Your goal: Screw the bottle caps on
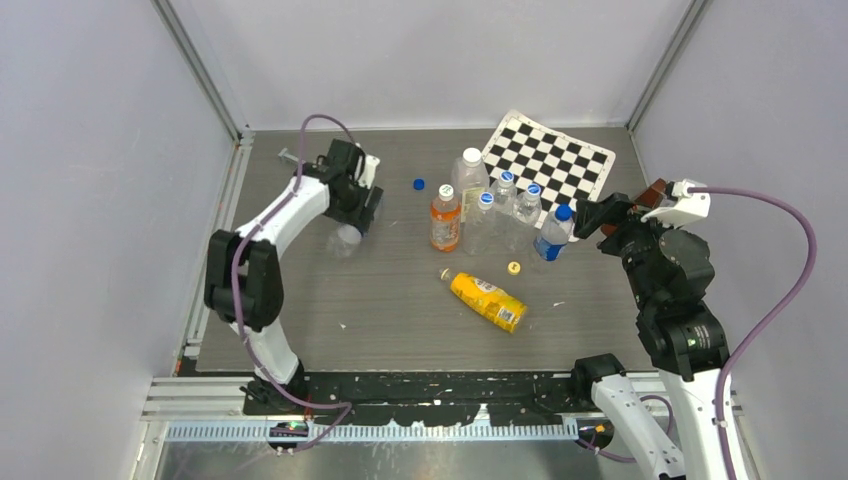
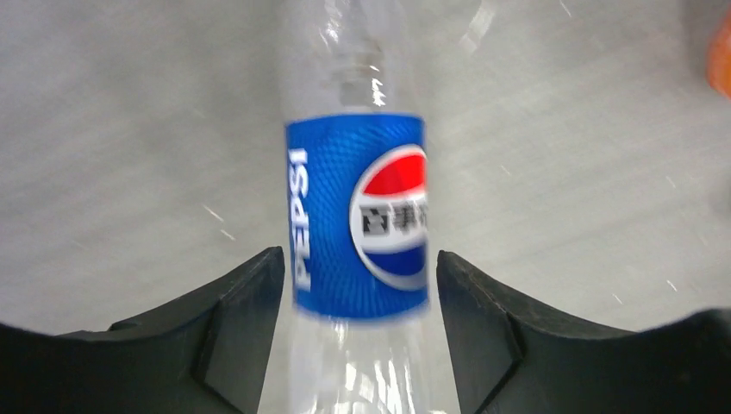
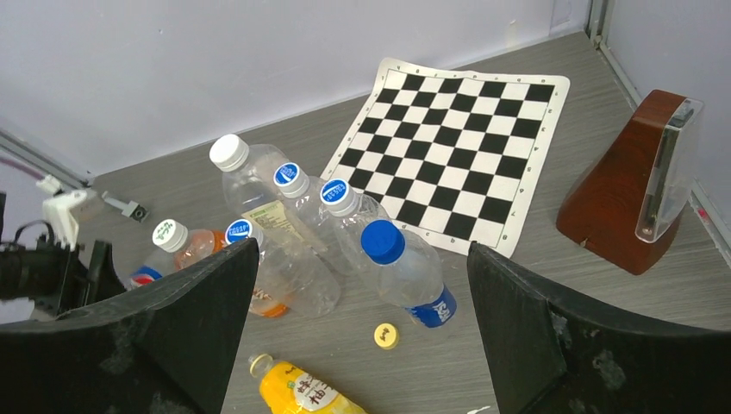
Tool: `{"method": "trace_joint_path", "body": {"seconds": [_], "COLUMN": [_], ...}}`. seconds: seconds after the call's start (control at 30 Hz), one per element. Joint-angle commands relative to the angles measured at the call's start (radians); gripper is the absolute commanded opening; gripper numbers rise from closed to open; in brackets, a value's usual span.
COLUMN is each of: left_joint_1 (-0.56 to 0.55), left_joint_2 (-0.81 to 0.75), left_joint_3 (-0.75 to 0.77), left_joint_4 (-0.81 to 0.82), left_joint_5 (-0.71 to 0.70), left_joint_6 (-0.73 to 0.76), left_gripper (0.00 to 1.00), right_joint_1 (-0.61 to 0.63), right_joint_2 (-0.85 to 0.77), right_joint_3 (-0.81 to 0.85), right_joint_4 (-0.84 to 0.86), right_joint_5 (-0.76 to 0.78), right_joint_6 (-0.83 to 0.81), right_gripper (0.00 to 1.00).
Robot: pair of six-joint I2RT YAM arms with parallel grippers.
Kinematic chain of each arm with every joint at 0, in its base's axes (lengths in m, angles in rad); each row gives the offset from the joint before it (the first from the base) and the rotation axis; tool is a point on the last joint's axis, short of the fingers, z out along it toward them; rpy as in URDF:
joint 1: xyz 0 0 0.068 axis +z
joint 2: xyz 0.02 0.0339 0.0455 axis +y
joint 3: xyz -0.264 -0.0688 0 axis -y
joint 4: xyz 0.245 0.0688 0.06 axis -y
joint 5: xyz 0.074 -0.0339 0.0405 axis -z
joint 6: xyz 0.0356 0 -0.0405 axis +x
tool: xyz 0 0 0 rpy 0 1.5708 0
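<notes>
A clear Pepsi bottle [image 2: 356,220] with no cap lies between my left gripper's [image 2: 360,263] jaws, with a thin gap on each side. In the top view this bottle [image 1: 347,238] is just in front of the left gripper [image 1: 364,208] at the left of the table. The blue cap [image 1: 418,184] lies loose right of it. The yellow juice bottle [image 1: 487,300] lies on its side, uncapped, mid-table. The yellow cap [image 1: 514,267] lies beside it, and it also shows in the right wrist view [image 3: 386,335]. My right gripper [image 1: 592,215] is open and empty, raised at the right.
A cluster of bottles [image 1: 480,205] stands mid-back, with an orange-drink bottle [image 1: 445,218] and a blue-capped Pepsi bottle [image 1: 554,232]. A checkered mat [image 1: 550,160] lies behind. A wooden metronome [image 3: 634,185] stands at the right wall.
</notes>
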Motion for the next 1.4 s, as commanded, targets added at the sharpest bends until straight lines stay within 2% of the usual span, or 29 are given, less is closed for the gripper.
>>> {"method": "trace_joint_path", "body": {"seconds": [0.0, 0.23, 0.4, 0.53, 0.73, 0.83, 1.07, 1.37], "left_joint_1": [-0.125, -0.359, -0.4, -0.4, -0.4, -0.373, -0.217, -0.178], "left_joint_2": [-0.165, -0.462, -0.609, -0.705, -0.732, -0.666, -0.358, 0.104], "left_joint_3": [-0.207, -0.536, -0.649, -0.666, -0.572, -0.488, -0.261, 0.113], "left_joint_4": [-0.07, 0.033, 0.08, 0.068, 0.032, 0.1, 0.286, 0.389], "left_joint_5": [-0.047, -0.148, -0.163, -0.154, -0.224, -0.26, -0.165, -0.145], "left_joint_6": [-0.256, -0.53, -0.643, -0.675, -0.623, -0.552, -0.508, -0.495], "left_gripper": [0.68, 0.65, 0.68, 0.69, 0.86, 0.87, 0.84, 0.74], "right_joint_1": [0.006, 0.009, 0.01, 0.01, 0.01, 0.01, 0.011, 0.011], "right_joint_2": [-0.03, -0.028, -0.02, -0.015, -0.009, -0.003, -0.008, -0.041], "right_joint_3": [0.001, 0.001, -0.002, -0.003, -0.006, -0.006, -0.007, -0.056], "right_joint_4": [0.026, 0.006, -0.006, -0.011, -0.009, -0.009, -0.02, 0.015], "right_joint_5": [0.023, -0.002, -0.004, -0.003, 0.005, 0.008, 0.028, 0.041], "right_joint_6": [-0.01, 0.0, 0.003, 0.004, 0.0, -0.004, -0.013, -0.017], "right_gripper": [0.96, 0.96, 0.96, 0.96, 0.96, 0.96, 0.96, 0.94]}}
